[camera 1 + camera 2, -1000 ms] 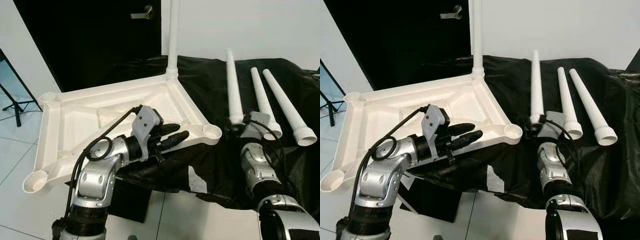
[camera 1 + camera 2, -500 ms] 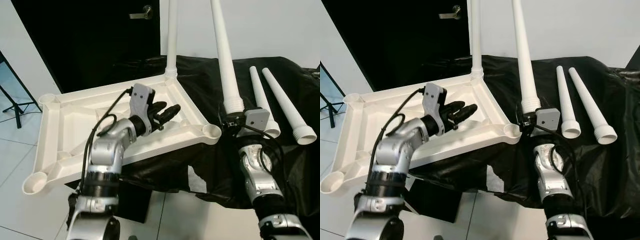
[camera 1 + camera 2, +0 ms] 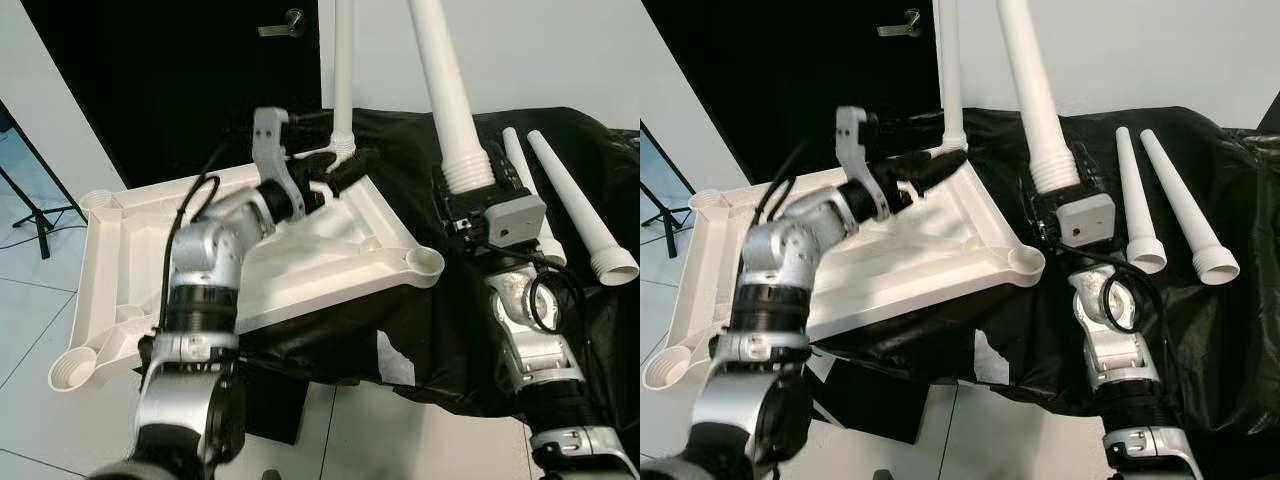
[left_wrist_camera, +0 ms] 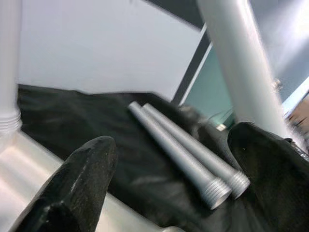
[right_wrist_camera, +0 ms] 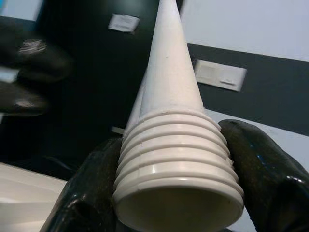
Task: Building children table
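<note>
— Where's the leg?
— My right fingers (image 5: 260,164) clamp the leg (image 3: 445,90) at its threaded end, long axis upright, just right of the corner socket (image 3: 424,262).
— Your left?
— Left fingers (image 3: 345,170) spread, empty, beside the fitted leg (image 3: 344,70).

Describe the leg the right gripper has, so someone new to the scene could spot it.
Start at the black cloth beside the upturned white tabletop. Above it, the right gripper clamps a white tapered leg by its threaded wide end. It points upward, unlike the two spare legs lying flat on the cloth.
</note>
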Controlling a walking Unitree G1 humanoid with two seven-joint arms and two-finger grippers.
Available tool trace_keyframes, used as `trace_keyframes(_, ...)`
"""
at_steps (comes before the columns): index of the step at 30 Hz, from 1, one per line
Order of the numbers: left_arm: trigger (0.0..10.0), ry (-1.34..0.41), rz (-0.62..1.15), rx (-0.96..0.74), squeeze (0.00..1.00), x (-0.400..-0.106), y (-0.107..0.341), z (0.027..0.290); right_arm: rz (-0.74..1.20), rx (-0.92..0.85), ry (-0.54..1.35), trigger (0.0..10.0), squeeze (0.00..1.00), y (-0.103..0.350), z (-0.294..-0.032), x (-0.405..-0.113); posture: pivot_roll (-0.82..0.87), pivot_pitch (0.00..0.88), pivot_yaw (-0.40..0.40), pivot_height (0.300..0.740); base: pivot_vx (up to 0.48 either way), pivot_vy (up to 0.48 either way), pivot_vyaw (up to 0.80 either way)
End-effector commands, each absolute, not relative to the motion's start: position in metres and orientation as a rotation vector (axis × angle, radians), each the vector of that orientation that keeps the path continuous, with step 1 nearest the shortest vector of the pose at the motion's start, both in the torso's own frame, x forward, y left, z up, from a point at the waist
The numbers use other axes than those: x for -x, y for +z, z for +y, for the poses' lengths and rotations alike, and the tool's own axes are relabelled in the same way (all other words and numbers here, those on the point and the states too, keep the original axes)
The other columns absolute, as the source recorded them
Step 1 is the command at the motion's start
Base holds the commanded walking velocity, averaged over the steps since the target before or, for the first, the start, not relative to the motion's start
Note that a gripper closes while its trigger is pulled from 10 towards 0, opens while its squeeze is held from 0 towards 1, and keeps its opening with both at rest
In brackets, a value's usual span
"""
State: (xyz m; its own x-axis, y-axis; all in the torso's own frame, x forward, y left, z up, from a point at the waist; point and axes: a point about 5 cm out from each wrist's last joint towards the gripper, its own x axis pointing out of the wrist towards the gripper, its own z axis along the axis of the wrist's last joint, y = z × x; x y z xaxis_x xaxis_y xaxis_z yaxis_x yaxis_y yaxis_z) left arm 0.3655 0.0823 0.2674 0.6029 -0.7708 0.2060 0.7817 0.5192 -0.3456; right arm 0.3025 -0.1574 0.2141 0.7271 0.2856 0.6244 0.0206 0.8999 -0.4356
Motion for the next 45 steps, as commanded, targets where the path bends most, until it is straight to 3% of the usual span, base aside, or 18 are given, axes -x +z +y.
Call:
trace_keyframes(1, 10.0, -1.031, -0.041, 0.464, 0.00, -0.363, 0.270, 0.084, -0.773, 0.454, 0.192, 10.0, 0.00, 0.218, -0.149, -0.301, -0.04, 0.000, 0.056, 0.740, 0.000, 0.000, 0.00)
trace_keyframes(9, 10.0, -1.130, -0.077, 0.522, 0.00, -0.364, 0.289, 0.084, -0.672, 0.447, 0.315, 10.0, 0.00, 0.191, -0.131, -0.296, -0.04, 0.000, 0.057, 0.740, 0.000, 0.000, 0.00)
trace_keyframes(20, 10.0, -1.119, -0.038, 0.555, 0.00, -0.373, 0.295, 0.075, -0.634, 0.456, 0.394, 10.0, 0.00, 0.178, -0.119, -0.287, -0.05, 0.000, 0.066, 0.740, 0.000, 0.000, 0.00)
trace_keyframes(40, 10.0, -0.828, 0.086, 0.548, 0.00, -0.406, 0.290, 0.090, -0.622, 0.499, 0.410, 10.0, 0.00, 0.170, -0.110, -0.280, -0.06, 0.000, 0.092, 0.740, 0.000, 0.000, 0.00)
trace_keyframes(42, 6.0, -0.814, 0.097, 0.554, 0.00, -0.408, 0.290, 0.091, -0.619, 0.499, 0.412, 10.0, 0.00, 0.168, -0.109, -0.280, -0.05, 0.000, 0.093, 0.740, 0.000, 0.000, 0.00)
trace_keyframes(43, 6.0, -0.814, 0.097, 0.554, 0.00, -0.408, 0.290, 0.091, -0.619, 0.499, 0.412, 10.0, 0.00, 0.168, -0.109, -0.280, -0.05, 0.000, 0.093, 0.740, 0.000, 0.000, 0.00)
trace_keyframes(44, 4.7, -0.810, 0.095, 0.550, 0.00, -0.408, 0.290, 0.091, -0.619, 0.503, 0.413, 10.0, 0.00, 0.168, -0.109, -0.280, -0.05, 0.000, 0.093, 0.740, 0.000, 0.000, 0.00)
trace_keyframes(45, 4.7, -0.810, 0.095, 0.550, 0.00, -0.408, 0.290, 0.091, -0.619, 0.503, 0.413, 10.0, 0.00, 0.168, -0.109, -0.280, -0.05, 0.000, 0.093, 0.740, 0.000, 0.000, 0.00)
